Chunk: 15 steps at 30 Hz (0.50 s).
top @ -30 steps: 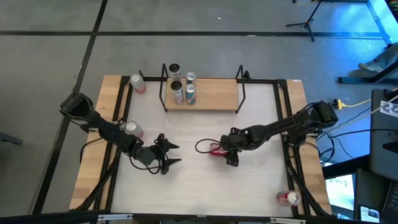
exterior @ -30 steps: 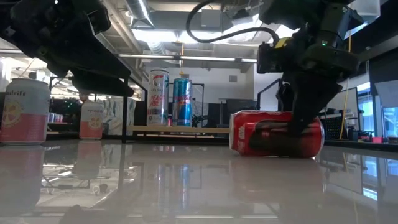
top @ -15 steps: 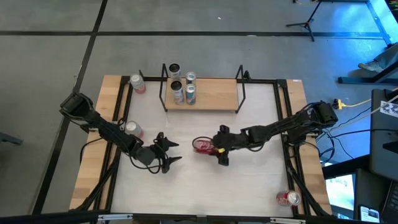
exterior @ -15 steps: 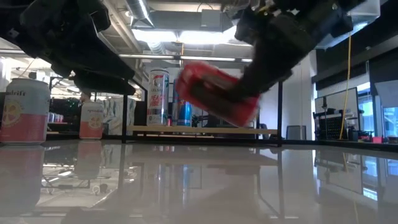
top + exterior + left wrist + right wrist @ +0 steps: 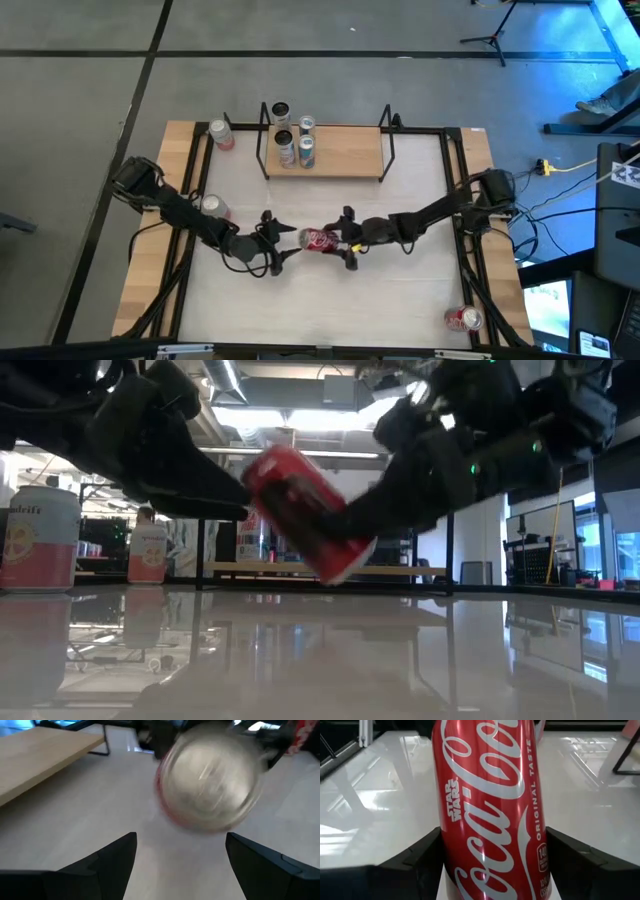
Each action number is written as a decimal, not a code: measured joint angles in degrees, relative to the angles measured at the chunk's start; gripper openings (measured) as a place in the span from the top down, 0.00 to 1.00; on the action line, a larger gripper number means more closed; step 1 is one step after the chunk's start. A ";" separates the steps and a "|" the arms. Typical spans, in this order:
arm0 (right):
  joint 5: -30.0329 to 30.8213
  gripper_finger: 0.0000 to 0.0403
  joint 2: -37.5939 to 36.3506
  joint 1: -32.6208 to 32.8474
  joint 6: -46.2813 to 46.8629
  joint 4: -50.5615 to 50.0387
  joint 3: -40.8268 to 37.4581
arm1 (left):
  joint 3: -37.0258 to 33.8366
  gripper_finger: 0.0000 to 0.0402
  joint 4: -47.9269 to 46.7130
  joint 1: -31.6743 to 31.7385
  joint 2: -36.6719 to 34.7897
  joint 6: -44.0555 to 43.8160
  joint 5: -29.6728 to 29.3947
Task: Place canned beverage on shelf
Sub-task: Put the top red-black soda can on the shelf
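Right gripper [image 5: 345, 243] clamps the red can [image 5: 320, 240] lengthwise, held tilted above table [image 5: 400, 300] centre; shelf [image 5: 345, 150] stands well apart at 12 o'clock. Left gripper [image 5: 278, 240], at the can's 9 o'clock, fingers spread, holds nothing.

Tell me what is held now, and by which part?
The right hand holds the red Coca-Cola can by its side, off the table; the left hand is open.

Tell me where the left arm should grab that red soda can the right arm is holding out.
Probably the free end of the red aluminium soda can, from the left gripper side: the can lies roughly sideways, and the right gripper covers its far half.
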 joint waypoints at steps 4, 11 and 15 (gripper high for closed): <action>-0.30 0.30 4.17 -0.02 -0.16 3.46 0.60 | 0.09 0.26 -0.31 -0.20 0.00 0.29 0.80; 0.03 0.27 8.85 -0.04 -2.14 4.11 4.68 | 0.05 0.26 -1.05 0.87 -0.04 0.24 3.27; 0.03 0.28 9.75 -0.02 -2.52 4.18 5.86 | 0.03 0.26 -1.31 0.98 -0.04 0.07 3.99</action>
